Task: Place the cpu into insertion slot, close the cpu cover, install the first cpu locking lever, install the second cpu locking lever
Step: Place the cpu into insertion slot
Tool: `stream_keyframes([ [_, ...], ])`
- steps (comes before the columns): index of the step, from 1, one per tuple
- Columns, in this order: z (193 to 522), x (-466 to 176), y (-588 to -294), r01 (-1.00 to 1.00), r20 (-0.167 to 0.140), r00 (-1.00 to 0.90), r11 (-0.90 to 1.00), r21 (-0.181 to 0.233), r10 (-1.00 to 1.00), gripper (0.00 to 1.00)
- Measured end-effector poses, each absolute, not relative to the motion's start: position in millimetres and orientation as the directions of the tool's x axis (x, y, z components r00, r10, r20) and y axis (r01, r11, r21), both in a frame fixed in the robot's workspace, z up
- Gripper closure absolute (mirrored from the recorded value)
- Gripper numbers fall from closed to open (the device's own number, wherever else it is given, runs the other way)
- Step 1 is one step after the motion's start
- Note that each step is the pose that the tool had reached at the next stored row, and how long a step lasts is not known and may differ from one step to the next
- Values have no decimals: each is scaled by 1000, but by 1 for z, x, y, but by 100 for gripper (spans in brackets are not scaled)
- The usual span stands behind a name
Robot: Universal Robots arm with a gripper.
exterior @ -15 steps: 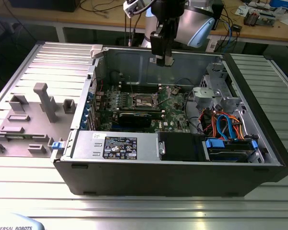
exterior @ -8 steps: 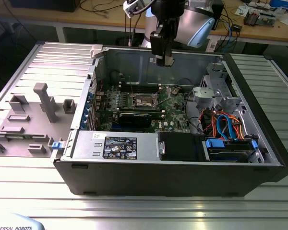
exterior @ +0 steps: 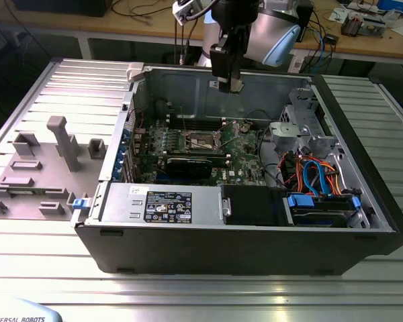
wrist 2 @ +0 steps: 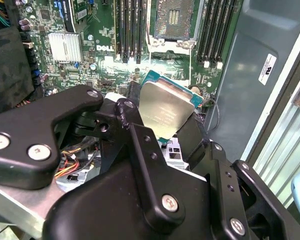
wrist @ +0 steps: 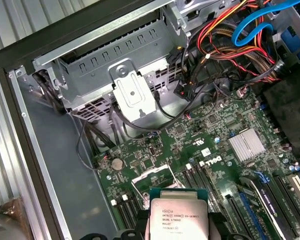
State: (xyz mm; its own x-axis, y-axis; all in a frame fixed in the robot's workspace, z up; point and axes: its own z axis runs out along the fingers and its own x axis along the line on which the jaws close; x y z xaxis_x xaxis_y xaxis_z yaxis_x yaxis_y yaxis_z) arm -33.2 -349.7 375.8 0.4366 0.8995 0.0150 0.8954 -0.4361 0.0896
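Now cpu (wrist 2: 165, 111) in hand (exterior: 233, 84), above mobo (wrist: 202, 134).

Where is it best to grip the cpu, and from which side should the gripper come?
Grip the cpu by two opposite edges, coming from above its metal top: it is a thin flat square, so only the edges give parallel faces. The gripper holds it this way, fingers on its sides.

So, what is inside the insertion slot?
No chip: the insertion slot shows bare contacts. The cpu, held in the fingers, hides part of it in the first wrist view.
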Motion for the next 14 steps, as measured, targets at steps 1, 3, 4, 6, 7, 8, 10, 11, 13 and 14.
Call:
stream_keyframes([
  [1,376,-33,-350,894,15,439,-438,90,898,46],
  [3,376,-33,-350,888,15,452,-451,90,892,46],
  [4,376,-33,-350,884,15,459,-458,90,888,46],
  [6,375,-33,-350,869,15,487,-486,90,873,46],
  [7,375,-33,-350,863,15,497,-496,90,867,46],
  [8,375,-33,-350,853,15,516,-515,90,857,46],
  [10,375,-33,-350,825,15,559,-558,90,829,46],
  [11,375,-33,-350,817,15,571,-570,90,821,46],
  [13,375,-33,-350,798,15,597,-595,90,802,46],
  [14,375,-33,-350,796,15,599,-598,90,800,46],
])
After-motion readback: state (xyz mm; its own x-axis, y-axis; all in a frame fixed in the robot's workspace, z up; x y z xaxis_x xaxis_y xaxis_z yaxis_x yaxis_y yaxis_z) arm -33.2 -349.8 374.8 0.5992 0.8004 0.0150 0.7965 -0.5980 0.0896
